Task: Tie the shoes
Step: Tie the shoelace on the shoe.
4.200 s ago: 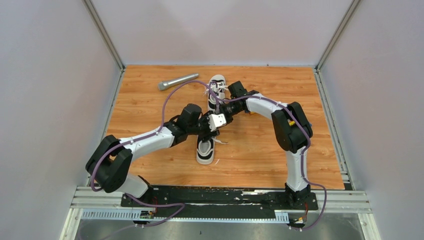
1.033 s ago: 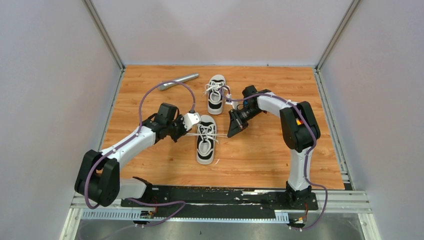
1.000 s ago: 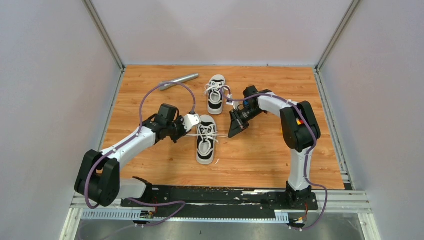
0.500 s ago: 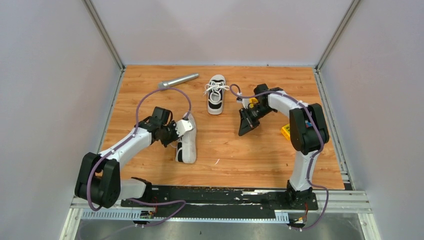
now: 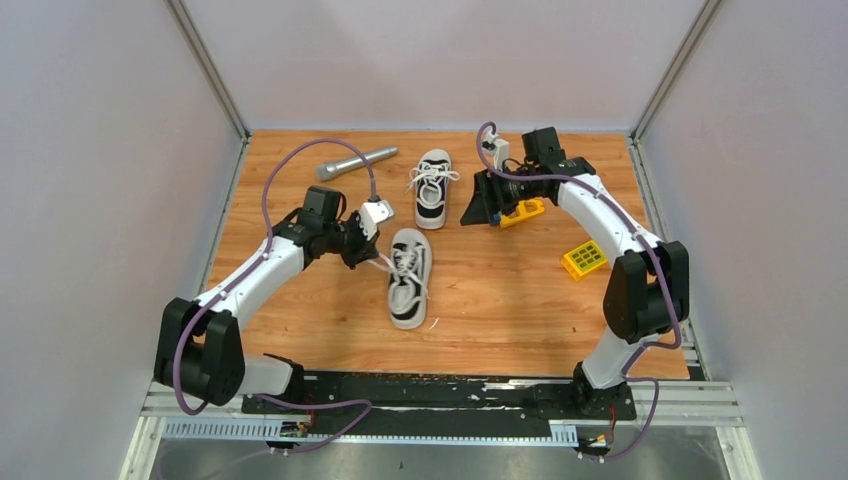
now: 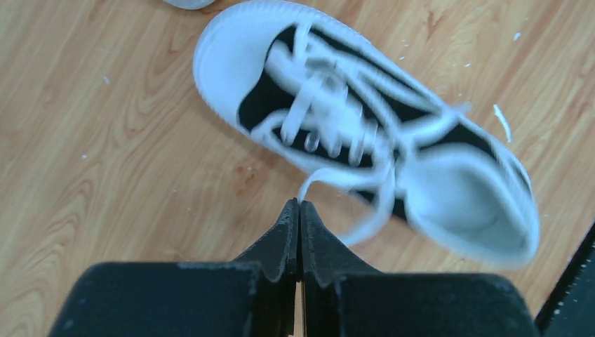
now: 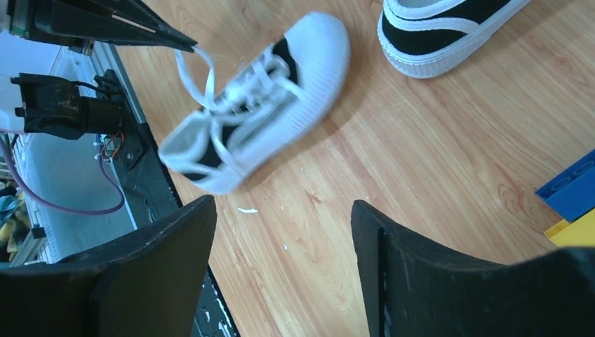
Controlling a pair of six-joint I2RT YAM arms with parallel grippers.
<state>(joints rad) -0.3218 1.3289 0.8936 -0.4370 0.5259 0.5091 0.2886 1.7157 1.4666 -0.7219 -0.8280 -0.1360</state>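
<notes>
Your nearer black-and-white canvas sneaker (image 5: 408, 285) lay mid-way across the wooden worktop (image 5: 520, 290), laces loose, with no bow that I could see. The farther sneaker (image 5: 433, 190) sat just beyond it, its knot too small to judge. Your left hand (image 6: 299, 210) was pinched shut on a white lace (image 6: 312, 181). Your right hand (image 7: 282, 210) stood open and empty. Most of the tying looked left to do.

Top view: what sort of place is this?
Probably a lab robot test cell: a wood-grain tabletop boxed in by plain panels, left arm and right arm bolted to a rail at its near edge, props like a sneaker and a yellow block.
</notes>
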